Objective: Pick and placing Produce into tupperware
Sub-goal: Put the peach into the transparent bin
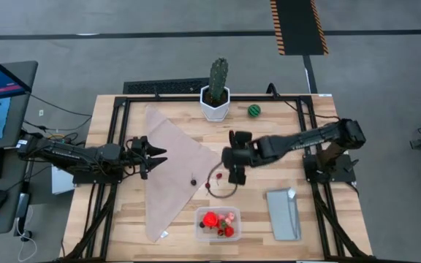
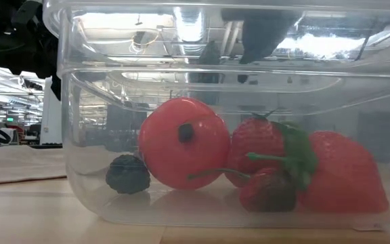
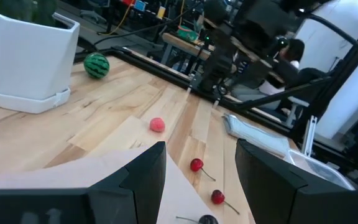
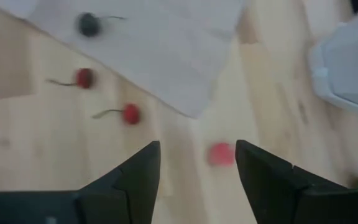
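Observation:
The clear tupperware tub (image 1: pixel 219 223) sits near the table's near edge and holds strawberries (image 2: pixel 337 173), a red ball (image 2: pixel 183 142) and a dark berry (image 2: pixel 128 174). Loose on the wood lie two red cherries (image 4: pixel 130 114), (image 4: pixel 84 78) and a pink bit (image 4: pixel 220 154). A dark cherry (image 4: pixel 89 23) rests on the beige cloth (image 1: pixel 174 164). The green striped ball (image 1: pixel 254 111) lies near the far edge. My right gripper (image 4: pixel 197 168) hovers open above the pink bit. My left gripper (image 3: pixel 201 174) is open over the cloth's left part (image 1: pixel 156 155).
The cactus in its white pot (image 1: pixel 216 91) stands at the far edge beside the green ball. The flat grey-blue cloth (image 1: pixel 283 213) lies right of the tub. A person sits beyond the table (image 3: pixel 297 53). Bare wood shows between the beige cloth and the grey-blue one.

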